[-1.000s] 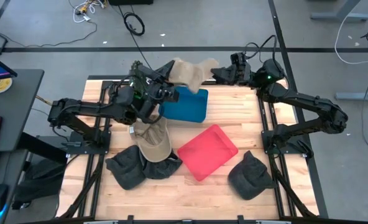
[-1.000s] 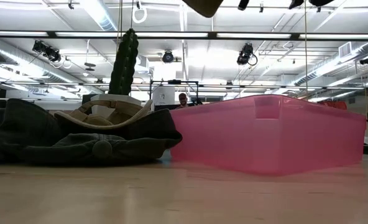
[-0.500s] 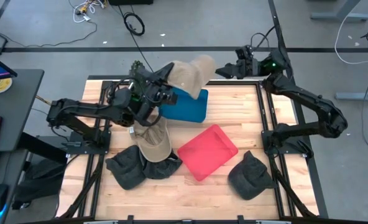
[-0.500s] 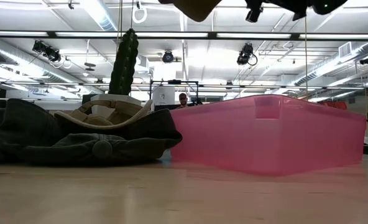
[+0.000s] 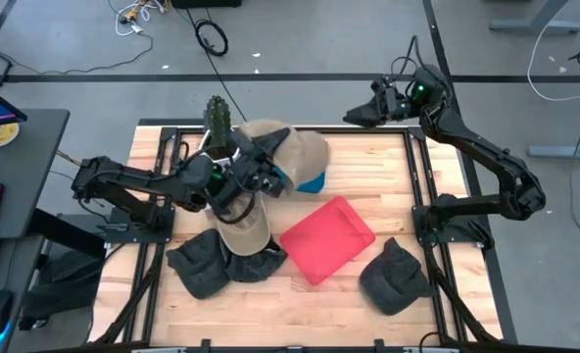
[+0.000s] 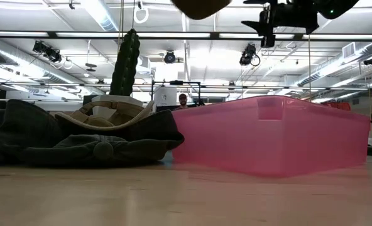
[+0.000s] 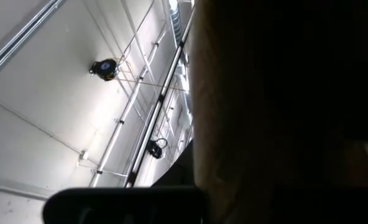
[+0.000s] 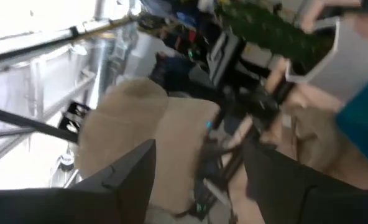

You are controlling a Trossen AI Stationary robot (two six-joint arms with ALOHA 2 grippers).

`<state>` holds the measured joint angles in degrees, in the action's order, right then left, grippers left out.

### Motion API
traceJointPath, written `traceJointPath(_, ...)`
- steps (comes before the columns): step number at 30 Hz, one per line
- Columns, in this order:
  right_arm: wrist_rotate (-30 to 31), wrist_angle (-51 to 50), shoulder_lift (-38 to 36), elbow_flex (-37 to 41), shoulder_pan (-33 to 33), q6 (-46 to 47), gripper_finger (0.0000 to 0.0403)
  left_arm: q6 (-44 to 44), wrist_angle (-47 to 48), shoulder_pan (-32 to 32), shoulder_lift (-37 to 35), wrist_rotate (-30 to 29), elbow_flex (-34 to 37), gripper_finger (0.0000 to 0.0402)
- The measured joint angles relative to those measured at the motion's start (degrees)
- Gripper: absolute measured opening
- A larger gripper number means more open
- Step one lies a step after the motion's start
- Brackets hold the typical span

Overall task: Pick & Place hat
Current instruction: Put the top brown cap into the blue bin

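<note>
Above the blue bin [image 5: 314, 181], tan hat [image 5: 295, 153].

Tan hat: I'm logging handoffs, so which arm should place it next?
Left. The left gripper holds the tan hat above the blue bin; the right gripper is open at the table's far edge.

Your high camera hangs above and looks straight down, taking in the whole pale wooden slatted counter [image 5: 388, 211] and both dark arms. Your low camera sits at counter-top height, very near the surface, facing level across it into the room; it shares with the high one the translucent pink plastic bin [image 6: 274, 133] [image 5: 326, 238]. Your left wrist camera tilts up at ceiling lights, pressed close against the beige fabric cap [image 7: 283, 106]. Your right wrist camera looks past its own pincer [image 8: 199, 171] toward that cap [image 8: 143, 137], farther off beyond the fingertips.
</note>
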<state>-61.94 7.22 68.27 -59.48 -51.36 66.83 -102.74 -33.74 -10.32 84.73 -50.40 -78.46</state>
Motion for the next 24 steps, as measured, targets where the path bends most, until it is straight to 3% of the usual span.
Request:
traceJointPath(5,-2.6,-7.6,0.1,0.0,0.8,-5.1,0.0242,0.0,-0.2,-0.3,0.0,1.8,0.0,0.0005)
traceJointPath(15,-3.1,-5.2,3.8,0.0,8.2,-2.6,0.0262,0.0,-0.2,0.0,0.0,4.1,0.0,0.0005)
traceJointPath(19,-1.1,-0.8,6.0,0.0,10.7,-1.1,0.0282,0.0,-0.2,0.0,0.0,4.2,0.0,0.0005)
traceJointPath(24,-0.8,13.4,8.8,0.0,12.4,7.7,0.0296,0.0,-0.2,0.0,0.0,4.2,0.0,0.0005)
